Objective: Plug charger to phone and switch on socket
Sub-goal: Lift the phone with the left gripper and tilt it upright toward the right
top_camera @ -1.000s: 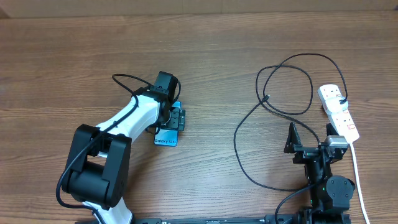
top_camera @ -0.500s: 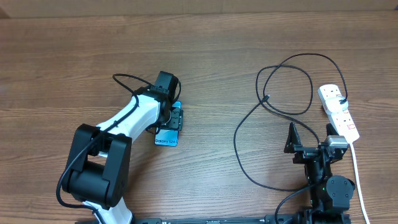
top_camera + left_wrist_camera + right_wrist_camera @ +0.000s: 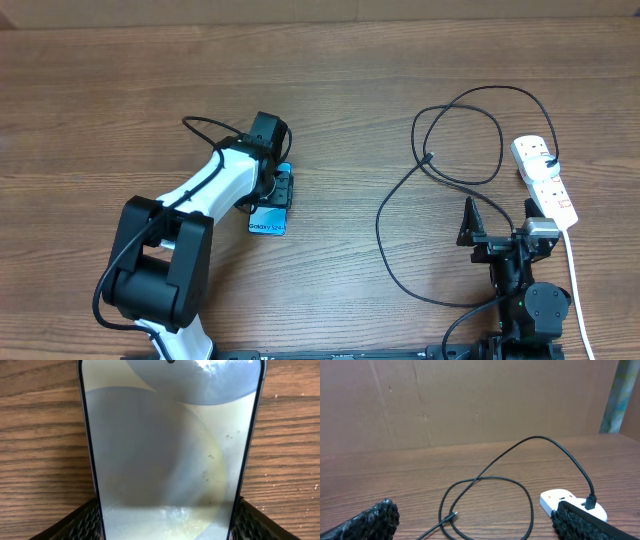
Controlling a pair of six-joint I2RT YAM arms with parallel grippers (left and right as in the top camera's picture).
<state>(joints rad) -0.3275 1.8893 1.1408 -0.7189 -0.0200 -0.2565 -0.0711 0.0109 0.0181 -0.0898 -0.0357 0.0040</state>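
The left gripper [image 3: 278,187] sits right over the phone [image 3: 268,222], jaws closing on its two long edges, probably to steady it so the plug can be pushed in. The phone lies flat on the table [image 3: 330,90], screen up. Well to the right of the phone, the charger cable [image 3: 382,240] lies looped and slack, its plug tip [image 3: 428,158] free. Farther from the phone, the power strip [image 3: 545,180] waits untouched. The right gripper [image 3: 480,522] is held well above the table, jaws wide open and empty, facing the plug tip.
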